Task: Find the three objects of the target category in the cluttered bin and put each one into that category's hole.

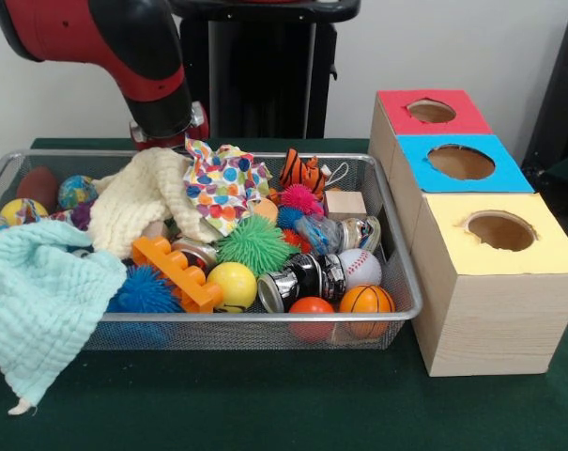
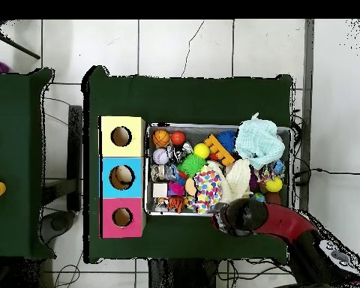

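The silver wire mesh bin stands on the green table, full of clutter; it also shows in the overhead view. In it lie a cream cloth, a polka-dot cloth, a green spiky ball, a yellow ball, a baseball, a small basketball, silver cans and an orange plastic brick. My arm's end hangs over the bin's far edge, behind the cream cloth; in the overhead view it sits at the bin's lower rim. The gripper tips are hidden.
Three wooden boxes with round holes stand in a row beside the bin: red top, blue top, yellow top. A mint cloth hangs over the bin's front left rim. A tiger toy and a wooden cube lie near the boxes.
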Available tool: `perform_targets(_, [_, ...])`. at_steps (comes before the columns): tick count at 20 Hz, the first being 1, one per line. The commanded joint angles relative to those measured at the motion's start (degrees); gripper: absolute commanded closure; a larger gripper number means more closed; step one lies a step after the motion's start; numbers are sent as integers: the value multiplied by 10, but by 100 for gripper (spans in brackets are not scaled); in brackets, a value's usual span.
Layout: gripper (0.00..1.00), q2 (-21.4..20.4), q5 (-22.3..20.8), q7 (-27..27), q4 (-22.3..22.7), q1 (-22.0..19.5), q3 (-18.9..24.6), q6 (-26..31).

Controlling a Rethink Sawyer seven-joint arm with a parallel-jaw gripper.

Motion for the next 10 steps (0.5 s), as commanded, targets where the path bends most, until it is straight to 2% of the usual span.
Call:
perform_targets(1, [0, 85, -36, 5, -97, -13, 65, -121])
perform_targets(4, [0, 89, -39, -7, -95, -24, 78, -126])
perform_targets(5, [100, 89, -42, -7, -94, -27, 81, -131])
perform_targets(10, [100, 88, -45, -1, -92, -27, 81, -134])
